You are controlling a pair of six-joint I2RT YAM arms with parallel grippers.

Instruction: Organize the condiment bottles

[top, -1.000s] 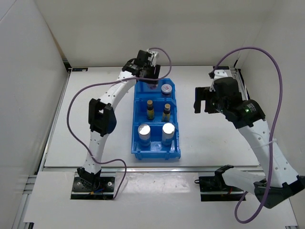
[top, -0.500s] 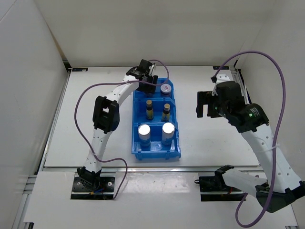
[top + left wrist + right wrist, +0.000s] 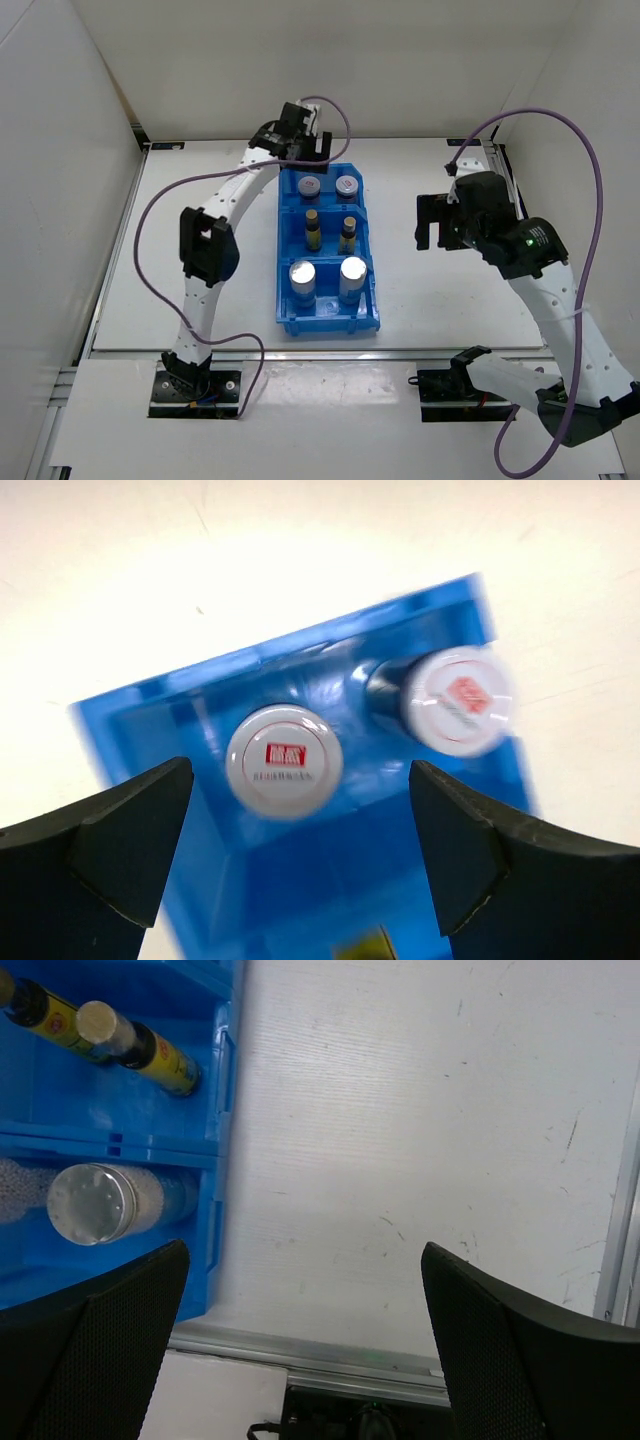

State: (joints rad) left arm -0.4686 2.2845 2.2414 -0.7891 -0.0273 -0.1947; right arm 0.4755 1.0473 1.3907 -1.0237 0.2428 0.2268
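Observation:
The blue bin holds all six condiment bottles. Two white-lidded red-marked jars stand in its far compartment, two slim dark brown bottles in the middle one, two silver-topped cylinders in the near one. My left gripper is open and empty above the bin's far end; in its wrist view both jars show between the fingers. My right gripper is open and empty over bare table right of the bin; its view shows a brown bottle and a cylinder.
White walls enclose the table on the left, back and right. A metal rail runs along the near edge. Purple cables loop off both arms. The bin's right wall stands left of my right gripper.
My left gripper has let go of a white-lidded jar in the bin's far left spot and risen back from it. The right arm has barely moved.

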